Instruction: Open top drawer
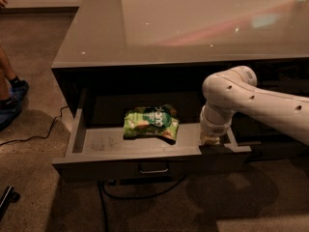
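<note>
The top drawer (pixel 120 164) stands pulled out under the grey counter, with a dark front, a small metal bar handle (pixel 154 168) and lighter grey inside walls. A green snack bag (pixel 150 124) lies inside it near the middle. My white arm reaches in from the right, and the gripper (pixel 210 140) hangs down at the drawer's right front corner, just behind the front panel. Its fingertips are hidden by the drawer's edge and the wrist.
The glossy grey countertop (pixel 193 23) overhangs the drawer. Dark drawer fronts (pixel 280 124) sit to the right behind my arm. A person's leg and blue shoe (pixel 12 98) are at the far left. A black cable (pixel 29 137) runs over the floor and under the cabinet.
</note>
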You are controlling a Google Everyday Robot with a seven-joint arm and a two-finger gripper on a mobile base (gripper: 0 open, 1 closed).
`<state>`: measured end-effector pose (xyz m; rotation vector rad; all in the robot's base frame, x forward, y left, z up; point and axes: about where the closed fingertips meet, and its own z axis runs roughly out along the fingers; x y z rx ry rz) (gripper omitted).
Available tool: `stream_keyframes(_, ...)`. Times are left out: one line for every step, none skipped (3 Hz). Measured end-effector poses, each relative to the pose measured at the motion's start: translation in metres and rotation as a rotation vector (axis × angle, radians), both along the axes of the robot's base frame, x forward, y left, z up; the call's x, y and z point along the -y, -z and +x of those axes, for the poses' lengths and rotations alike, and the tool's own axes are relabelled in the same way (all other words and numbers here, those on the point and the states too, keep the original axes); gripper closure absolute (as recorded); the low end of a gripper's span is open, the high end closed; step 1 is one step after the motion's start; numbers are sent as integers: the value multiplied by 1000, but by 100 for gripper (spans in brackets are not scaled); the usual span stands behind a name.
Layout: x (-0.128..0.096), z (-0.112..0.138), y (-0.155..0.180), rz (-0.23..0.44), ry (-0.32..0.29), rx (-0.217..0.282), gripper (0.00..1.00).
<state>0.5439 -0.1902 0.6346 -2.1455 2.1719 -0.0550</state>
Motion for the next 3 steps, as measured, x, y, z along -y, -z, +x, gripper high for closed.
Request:
stream_keyframes(0,0,0,0,0,0,15)
stream_keyframes(0,0,0,0,0,0,0)
stream_keyframes(0,0,0,0,0,0,0)
